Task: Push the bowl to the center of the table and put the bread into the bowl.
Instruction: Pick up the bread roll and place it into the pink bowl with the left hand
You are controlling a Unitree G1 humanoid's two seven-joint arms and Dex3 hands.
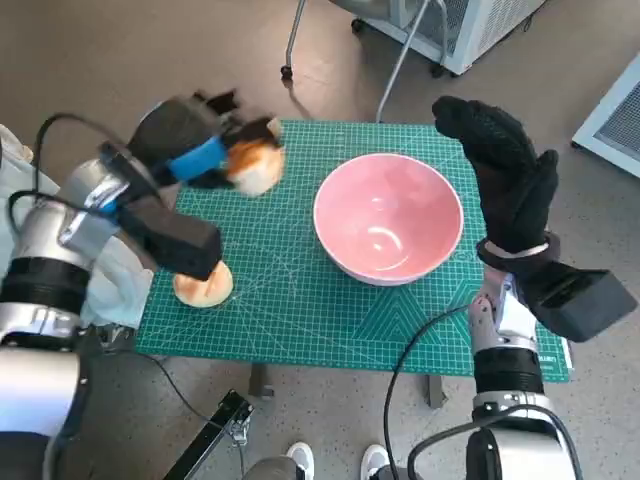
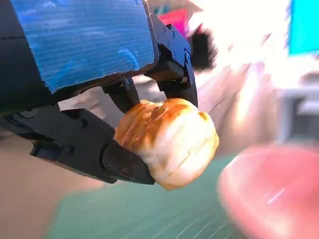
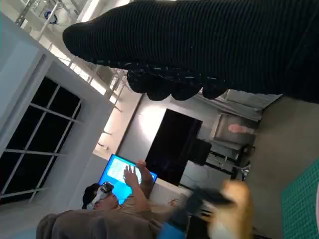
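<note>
A pink bowl (image 1: pixel 388 216) stands on the green mat (image 1: pixel 300 300), right of its middle. My left hand (image 1: pixel 200 145) is raised above the mat's far left part and grips a golden bread roll (image 1: pixel 255 166). The left wrist view shows that bread roll (image 2: pixel 169 141) pinched between the black fingers (image 2: pixel 119 164), with the blurred bowl (image 2: pixel 274 194) below and beyond it. A second bread roll (image 1: pixel 204 286) lies on the mat near its front left corner, partly under my left forearm. My right hand (image 1: pixel 505 180) is lifted beside the bowl's right rim, fingers bent, holding nothing.
A white cloth (image 1: pixel 110 280) is beyond the table's left edge. Chair legs (image 1: pixel 395 60) and a white unit (image 1: pixel 480 25) stand on the floor beyond the table. A person (image 3: pixel 124 199) sits by a blue screen (image 3: pixel 122 172) in the right wrist view.
</note>
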